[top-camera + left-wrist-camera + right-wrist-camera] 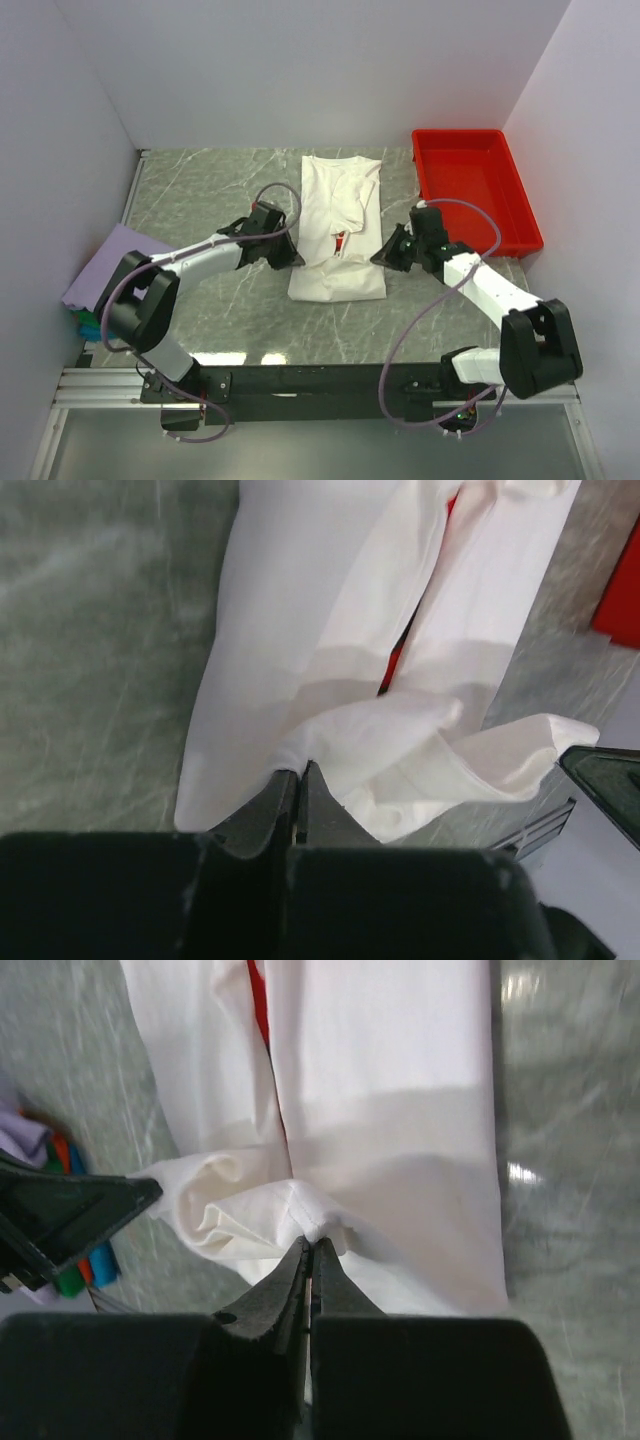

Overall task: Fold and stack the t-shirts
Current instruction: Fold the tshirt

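The white t-shirt point(338, 215) lies in the middle of the table, folded lengthwise, with a sliver of its red print point(341, 243) showing in the fold. My left gripper point(293, 258) is at its near left edge, shut on a pinch of the white cloth point(370, 730). My right gripper point(383, 257) is at its near right edge, shut on the hem point(310, 1215). The near end of the shirt is bunched up between the two grippers. The folded lavender shirt point(115, 262) tops a stack at the far left, with green and blue edges point(88, 324) under it.
A red plastic tray point(470, 190) stands at the back right, just right of the shirt. White walls close in the table on the left, back and right. The grey marble table point(220, 190) shows around the shirt.
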You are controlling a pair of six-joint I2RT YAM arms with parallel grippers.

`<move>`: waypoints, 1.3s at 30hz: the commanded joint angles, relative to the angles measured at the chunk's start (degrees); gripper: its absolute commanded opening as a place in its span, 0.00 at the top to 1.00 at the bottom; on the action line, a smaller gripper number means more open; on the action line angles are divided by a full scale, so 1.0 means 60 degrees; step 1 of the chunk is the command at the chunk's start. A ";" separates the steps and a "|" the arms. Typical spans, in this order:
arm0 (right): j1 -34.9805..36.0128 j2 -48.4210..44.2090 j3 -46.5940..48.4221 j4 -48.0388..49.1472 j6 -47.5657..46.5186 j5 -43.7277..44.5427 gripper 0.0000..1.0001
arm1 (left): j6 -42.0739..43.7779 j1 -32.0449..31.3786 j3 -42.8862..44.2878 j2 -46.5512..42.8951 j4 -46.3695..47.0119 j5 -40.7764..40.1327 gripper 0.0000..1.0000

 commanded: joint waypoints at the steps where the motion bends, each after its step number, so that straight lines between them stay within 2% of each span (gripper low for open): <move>1: -0.0428 0.0668 0.0802 0.1182 0.0187 0.0236 1.00 | -0.0050 0.0218 0.0831 0.0512 0.0642 0.0142 0.99; 9: -0.1073 0.2031 0.1666 0.1431 0.0026 -0.0130 1.00 | -0.0197 0.0408 0.1842 0.1612 0.0818 0.0259 0.99; 20: -0.1601 0.2500 0.2004 0.1490 0.0040 -0.0481 1.00 | -0.0109 0.0775 0.2691 0.2066 0.0730 0.0289 0.99; 31: -0.1777 0.3599 0.2926 0.1578 0.0114 -0.0687 1.00 | 0.0023 0.1258 0.3834 0.3061 0.0657 0.0538 0.99; 39: -0.1967 0.4214 0.3396 0.1621 0.0245 -0.0687 1.00 | 0.0184 0.1624 0.4377 0.3618 0.0788 0.1035 0.99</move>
